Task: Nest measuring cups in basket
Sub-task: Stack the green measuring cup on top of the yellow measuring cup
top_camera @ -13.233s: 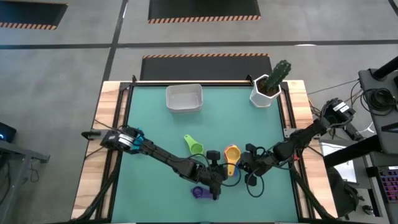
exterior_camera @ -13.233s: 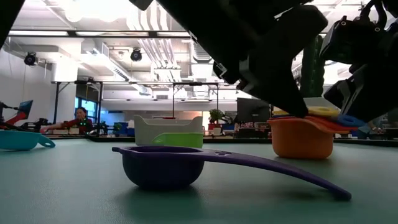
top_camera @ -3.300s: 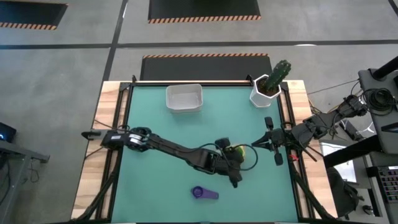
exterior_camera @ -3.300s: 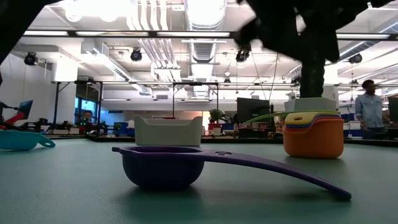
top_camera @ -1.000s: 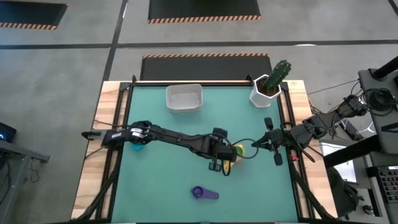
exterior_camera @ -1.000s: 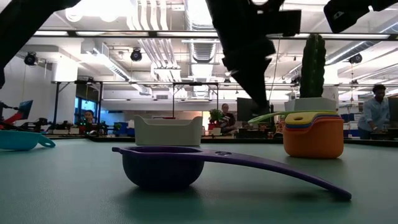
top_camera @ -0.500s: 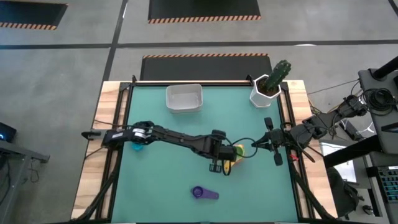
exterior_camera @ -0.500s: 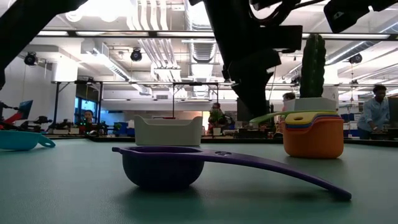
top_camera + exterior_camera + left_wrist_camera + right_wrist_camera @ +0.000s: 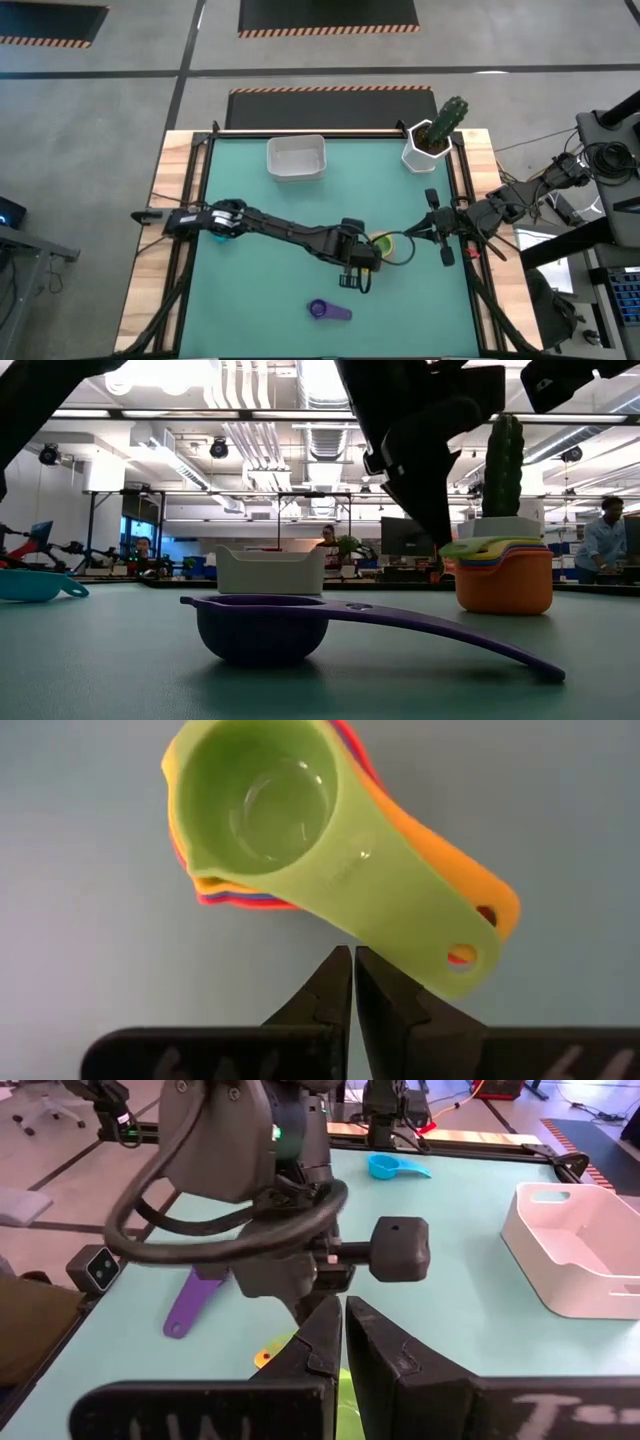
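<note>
1. the left gripper (image 9: 353, 982) has its two fingers pressed together with nothing between them; it hangs above the nested stack, tips just beside the green cup's handle and not touching it.

2. outward from those tips lies the green measuring cup (image 9: 262, 805), seated on top of the orange, yellow and red cups. its flat handle (image 9: 420, 925) runs from the bowl toward the fingers, so the handle end is the near end and the bowl the far end — the long axis lies slantwise to the shut fingers, and a grasp would need them parted and set across it.

3. in the high view the stack (image 9: 381, 244) sits right at the left gripper, well apart from the white basket (image 9: 296, 157) at the far edge of the table. the stack is not in the basket yet.

4. the purple cup (image 9: 328, 311) lies alone on the mat, nearer the front edge than the stack, handle flat (image 9: 262, 627). a teal cup (image 9: 396, 1167) rests far from the stack, by the left arm's base.

5. the right gripper (image 9: 344, 1338) is also closed and empty, waiting on the stack's other side near the table's right edge — the left arm is clearly the nearer one to the stack, by my reading.
</note>
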